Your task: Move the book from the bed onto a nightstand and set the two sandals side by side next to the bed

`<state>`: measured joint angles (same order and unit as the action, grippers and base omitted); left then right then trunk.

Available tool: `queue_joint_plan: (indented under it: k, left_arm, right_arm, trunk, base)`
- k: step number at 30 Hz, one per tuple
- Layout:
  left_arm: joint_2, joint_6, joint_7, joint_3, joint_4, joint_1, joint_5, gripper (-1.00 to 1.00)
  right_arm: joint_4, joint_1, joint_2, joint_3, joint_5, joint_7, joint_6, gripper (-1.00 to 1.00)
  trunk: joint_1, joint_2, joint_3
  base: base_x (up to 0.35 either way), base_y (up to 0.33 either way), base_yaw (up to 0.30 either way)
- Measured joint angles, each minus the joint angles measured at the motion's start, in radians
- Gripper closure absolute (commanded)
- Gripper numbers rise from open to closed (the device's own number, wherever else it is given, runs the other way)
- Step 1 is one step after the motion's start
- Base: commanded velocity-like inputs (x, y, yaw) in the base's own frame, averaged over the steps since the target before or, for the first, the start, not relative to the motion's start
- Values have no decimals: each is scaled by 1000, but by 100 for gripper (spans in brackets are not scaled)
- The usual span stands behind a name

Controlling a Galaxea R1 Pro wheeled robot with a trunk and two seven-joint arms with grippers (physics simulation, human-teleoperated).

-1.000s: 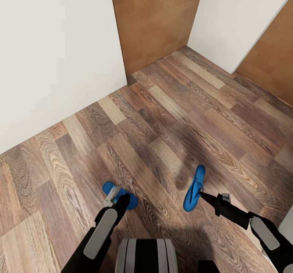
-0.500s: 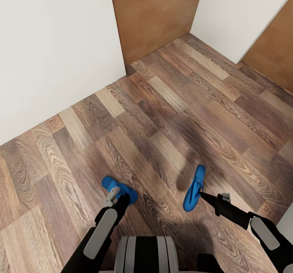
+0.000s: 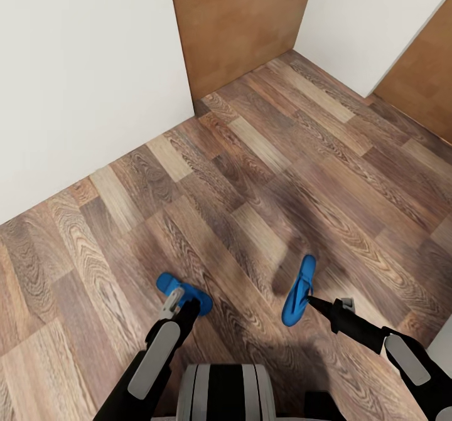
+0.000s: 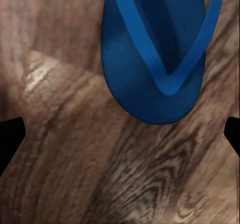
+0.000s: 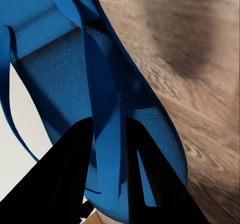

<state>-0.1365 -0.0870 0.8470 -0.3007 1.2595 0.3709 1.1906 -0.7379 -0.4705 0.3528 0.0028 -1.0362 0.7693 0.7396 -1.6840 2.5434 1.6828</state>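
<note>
Head view: right fingers (image 3: pixel 312 300) clamp sandal (image 3: pixel 299 290) strap | left fingers (image 3: pixel 182 305) spread, partly hiding second sandal (image 3: pixel 183 292)

Both grey-and-black arms reached forward and down. The left black two-finger gripper (image 3: pixel 182 309) pointed floorward, fingers spread wide. The right black gripper (image 3: pixel 312 300) had its fingers closed on a bright blue flip-flop's strap (image 5: pixel 107 114).

Head camera overlooks floor (image 3: pixel 251 176); wrist cameras sit close above it.
</note>
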Motion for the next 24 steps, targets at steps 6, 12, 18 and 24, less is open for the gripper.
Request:
queue_joint_plan:
  k: [6, 12, 18, 24]
  left_arm:
    - [0, 0, 1, 0, 0, 0, 0, -100]
    - [0, 0, 1, 0, 0, 0, 0, -100]
    - [0, -1, 1, 0, 1, 0, 0, -100]
    - [0, -2, 2, 0, 1, 0, 0, -100]
  right_arm:
    - [0, 0, -2, 0, 0, 0, 0, 100]
    - [-1, 0, -2, 1, 0, 0, -1, 100]
    - [-2, 0, -2, 1, 0, 0, -1, 100]
    - [-2, 0, -2, 1, 0, 0, -1, 100]
  trunk:
    - [0, 0, 0]
    - [0, 0, 0]
    - [0, 0, 0]
    - [0, 0, 0]
  base:
    - [62, 0, 0]
    - [25, 0, 0]
    - [140, 0, 0]
    - [12, 0, 0]
